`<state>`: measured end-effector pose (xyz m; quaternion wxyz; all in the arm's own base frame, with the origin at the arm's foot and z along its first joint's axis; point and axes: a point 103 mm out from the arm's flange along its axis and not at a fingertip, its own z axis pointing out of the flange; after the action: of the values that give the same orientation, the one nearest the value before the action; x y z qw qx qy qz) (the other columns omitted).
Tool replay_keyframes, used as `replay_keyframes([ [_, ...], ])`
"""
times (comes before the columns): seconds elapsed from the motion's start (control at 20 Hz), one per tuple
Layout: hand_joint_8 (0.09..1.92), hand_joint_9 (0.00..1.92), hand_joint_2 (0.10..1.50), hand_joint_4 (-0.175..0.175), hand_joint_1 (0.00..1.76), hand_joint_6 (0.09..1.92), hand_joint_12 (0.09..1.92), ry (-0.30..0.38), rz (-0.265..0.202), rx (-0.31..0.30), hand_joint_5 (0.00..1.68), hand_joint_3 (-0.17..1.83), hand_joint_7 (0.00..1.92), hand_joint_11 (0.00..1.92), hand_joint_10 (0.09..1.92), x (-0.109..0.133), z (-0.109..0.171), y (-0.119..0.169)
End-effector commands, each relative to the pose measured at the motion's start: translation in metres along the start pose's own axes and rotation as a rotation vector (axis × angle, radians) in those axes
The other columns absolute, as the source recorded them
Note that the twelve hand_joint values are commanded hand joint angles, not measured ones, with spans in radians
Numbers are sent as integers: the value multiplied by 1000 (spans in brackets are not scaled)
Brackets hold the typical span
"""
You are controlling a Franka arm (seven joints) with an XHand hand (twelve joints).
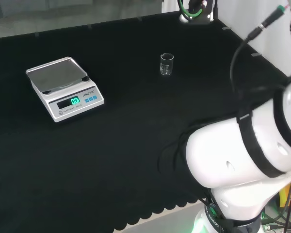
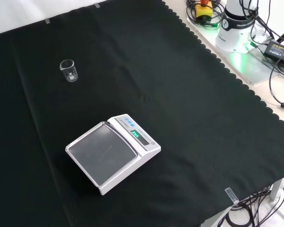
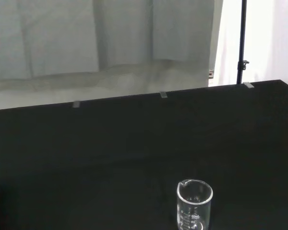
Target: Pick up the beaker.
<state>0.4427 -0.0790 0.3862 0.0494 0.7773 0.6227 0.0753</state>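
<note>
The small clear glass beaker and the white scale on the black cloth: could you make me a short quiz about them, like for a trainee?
1. True or false: the small clear glass beaker stands upright on the black cloth.
2. What stands on the white digital scale's pan? A) the beaker B) nothing C) a flask
3. In the front view, the beaker stands to the upper ____ of the scale.

Key: 1 true; 2 B; 3 left.

The head view looks from behind the arm across the desk. The front view looks down from the opposite side. Both share the scale and beaker; the wrist view faces the beaker closely.
</note>
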Motion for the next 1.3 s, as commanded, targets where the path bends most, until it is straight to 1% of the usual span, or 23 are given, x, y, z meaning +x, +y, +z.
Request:
replay_keyframes([
  [0.05, 788, 166, 987, -52, 134, 87, 1543, 14, 92, -29, 238, 106, 29, 72, 867, -40, 106, 102],
  [0.25, 802, 183, 985, -54, 140, 87, 1543, 28, 112, 26, 249, 105, 40, 89, 873, -35, 136, 141],
  [0.35, 807, 187, 985, -55, 141, 87, 1541, 38, 117, 55, 251, 105, 42, 94, 874, -37, 150, 159],
  [0.45, 811, 189, 985, -55, 141, 87, 1540, 61, 122, 83, 252, 105, 43, 98, 874, -38, 163, 174],
  [0.55, 813, 190, 983, -56, 143, 87, 1538, 114, 134, 101, 252, 104, 44, 100, 874, -40, 177, 183],
  [0.6, 815, 191, 982, -56, 145, 87, 1538, 124, 138, 113, 252, 103, 44, 101, 874, -40, 183, 185],
  [0.65, 816, 191, 981, -56, 146, 87, 1537, 106, 162, 132, 253, 103, 45, 101, 874, -41, 190, 186],
  [0.7, 818, 191, 980, -56, 147, 87, 1537, 96, 166, 153, 253, 102, 46, 102, 874, -41, 197, 187],
  [0.8, 820, 191, 977, -56, 150, 87, 1536, 81, 152, 196, 254, 101, 49, 102, 875, -41, 209, 184],
  [0.9, 823, 190, 976, -56, 151, 87, 1536, 36, 126, 233, 255, 100, 49, 102, 875, -42, 215, 177],
  [1.0, 824, 186, 974, -56, 152, 87, 1535, 4, 105, 257, 253, 99, 49, 101, 875, -43, 219, 167],
  [1.05, 824, 181, 973, -55, 153, 87, 1535, -9, 102, 271, 252, 98, 47, 98, 874, -43, 221, 162],
  [1.15, 825, 170, 970, -55, 155, 87, 1534, -15, 101, 296, 251, 97, 43, 92, 874, -43, 222, 155],
  [1.3, 827, 158, 966, -53, 160, 87, 1536, -46, 107, 314, 250, 95, 39, 79, 878, -39, 217, 145],
])
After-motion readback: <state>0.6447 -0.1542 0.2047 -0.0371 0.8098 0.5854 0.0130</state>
